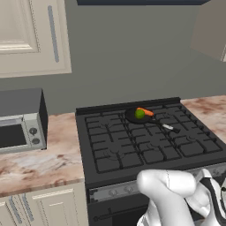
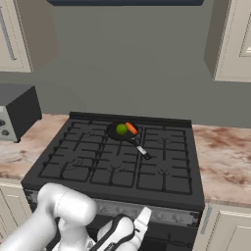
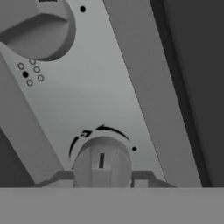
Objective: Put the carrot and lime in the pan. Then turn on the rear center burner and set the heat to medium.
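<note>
Two items in the pan, gripper at a stove knob.
On the rear centre grate sits the pan [image 1: 137, 117], holding the lime [image 1: 140, 114] and, just behind it, the carrot [image 1: 145, 111], whose long axis runs left-rear to right-front. Its handle [image 1: 168, 126] points toward the stove's front right. Down at the control panel [image 3: 100, 96], the gripper [image 3: 102, 178] is closed around a knob [image 3: 102, 162], fingertips [image 3: 61, 176] flanking it.

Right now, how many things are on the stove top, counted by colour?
Black: 1, the small round black frying pan
Green: 1, the small round bright-green lime, in the pan
Orange: 1, the small orange tapered carrot, in the pan beside the lime
Total: 3
</note>
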